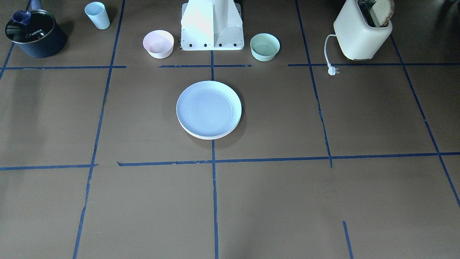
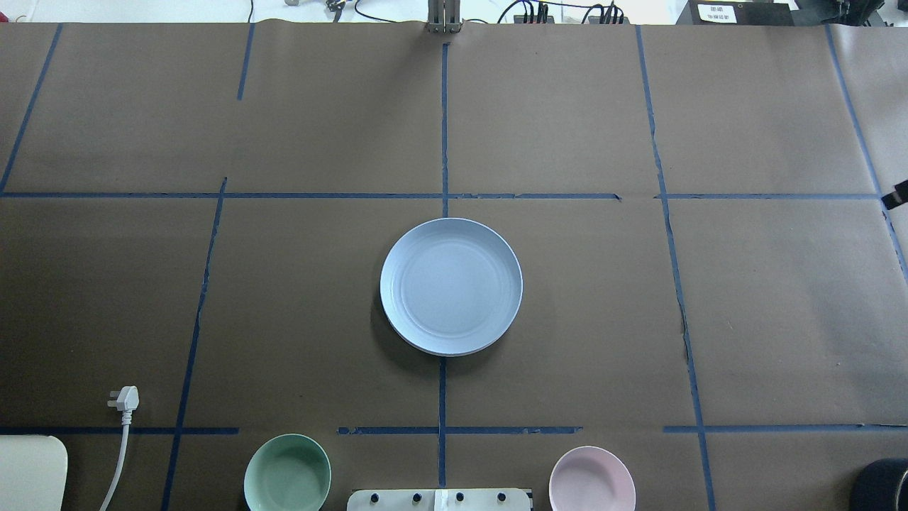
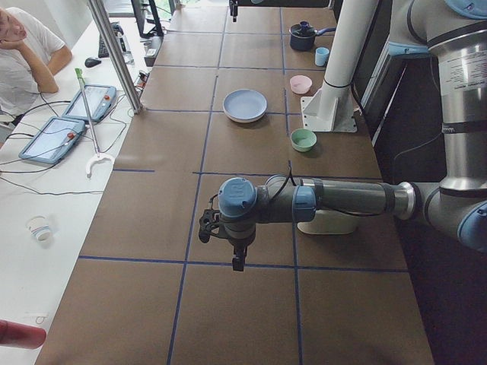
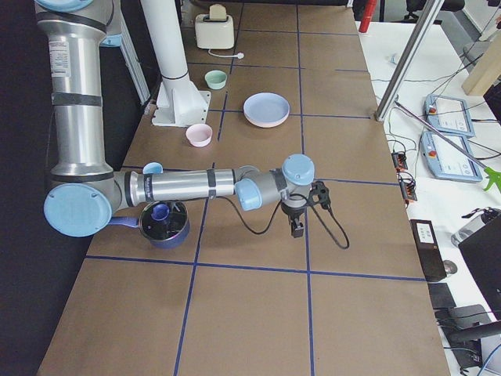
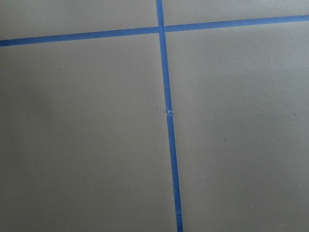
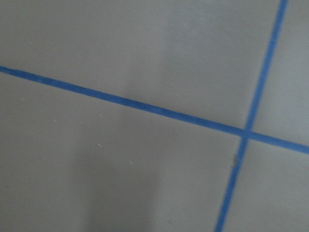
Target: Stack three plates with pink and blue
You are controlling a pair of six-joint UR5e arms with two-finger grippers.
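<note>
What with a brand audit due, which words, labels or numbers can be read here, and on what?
"KONKA": on the glass lid of the dark pot.
White label on the black box at the table's far edge: too small to read.
Sticker on the right arm, upright segment: too small to read.
Nothing else legible.

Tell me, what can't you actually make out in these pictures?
Lower plates: blue plate covers them overhead; front view shows only thin rims.
Left claw, right claw: side views only, too small to judge open or shut.
Toaster, pot: cut off by overhead view's edges.
</note>
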